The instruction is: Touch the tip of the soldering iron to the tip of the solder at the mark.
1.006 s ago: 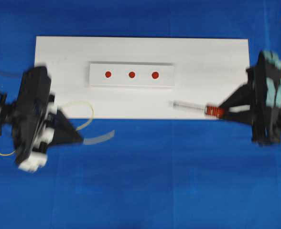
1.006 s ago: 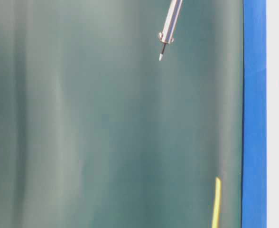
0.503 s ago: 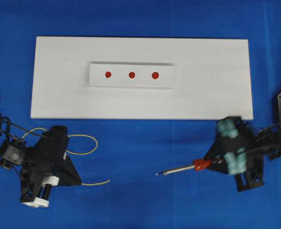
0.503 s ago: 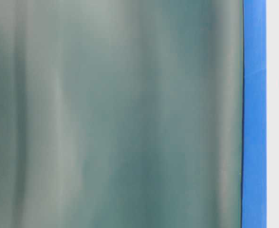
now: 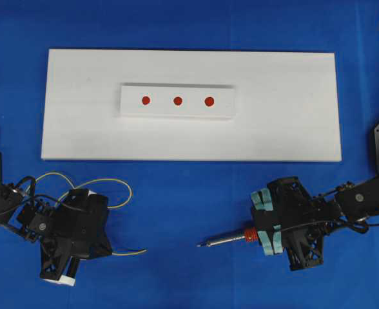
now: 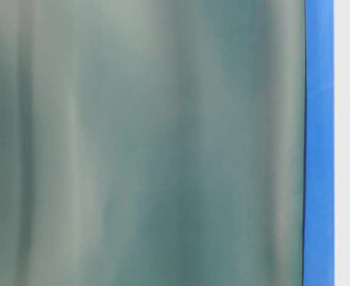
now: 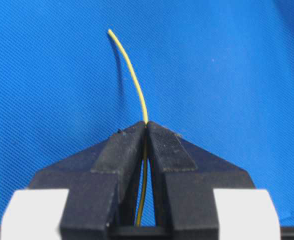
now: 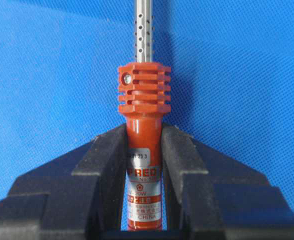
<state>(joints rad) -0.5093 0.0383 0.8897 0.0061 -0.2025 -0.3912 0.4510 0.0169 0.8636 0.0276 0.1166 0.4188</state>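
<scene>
A blue cloth [image 5: 196, 199] is covering the whole work surface. A large flat white rectangular board [image 5: 286, 122] is lying across its upper half in the overhead view, and a smaller raised white strip [image 5: 222, 111] is sitting at the board's centre, carrying three red round marks [image 5: 177, 101] in a row. In the table-level view only a blurred grey-green backdrop [image 6: 145, 143], a band of the cloth and the edge of the board with the marks are showing.

The black left gripper [image 5: 106, 248] is sitting low over the cloth at the lower left, well apart from the board. Its fingers [image 7: 122, 150] are pressing together on the long thin yellow solder wire [image 7: 132, 75], whose free end is pointing away from the fingertips; in the overhead view the rest of the wire is looping behind the gripper.

The black right gripper [image 5: 257, 235], padded in pale teal, is sitting at the lower right. Its fingers [image 8: 107, 155] are clamping the red-orange handle of the slim soldering iron [image 8: 143, 125], just behind the ribbed collar. The silver perforated shaft is pointing left in the overhead view, its tip well apart from the solder's end.
</scene>
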